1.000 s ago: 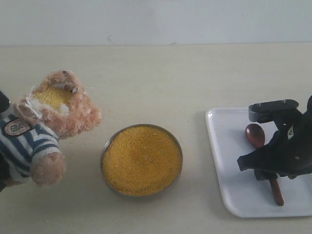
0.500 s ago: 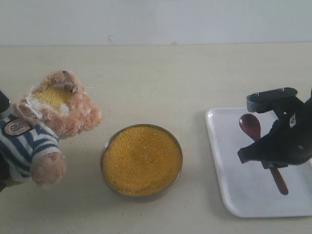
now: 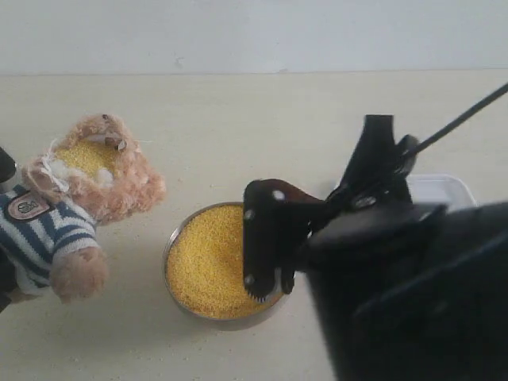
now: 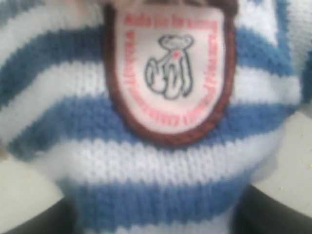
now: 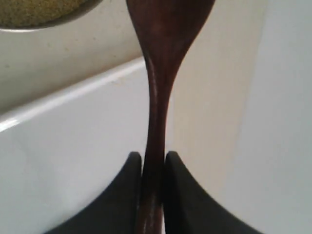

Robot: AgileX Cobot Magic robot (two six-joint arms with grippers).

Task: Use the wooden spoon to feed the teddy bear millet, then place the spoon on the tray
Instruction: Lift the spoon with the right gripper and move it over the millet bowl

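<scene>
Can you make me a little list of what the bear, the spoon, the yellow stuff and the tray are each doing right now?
teddy bear: on the left, leaning, striped body between the fingers of the left tool
face hollow: has yellow grains in it
millet: fills the metal bowl in the middle
tray: white, on the right, mostly hidden behind the right arm
wooden spoon: handle pinched in the right tool, over the tray's rim, scoop end toward the bowl
spoon load: cannot tell
</scene>
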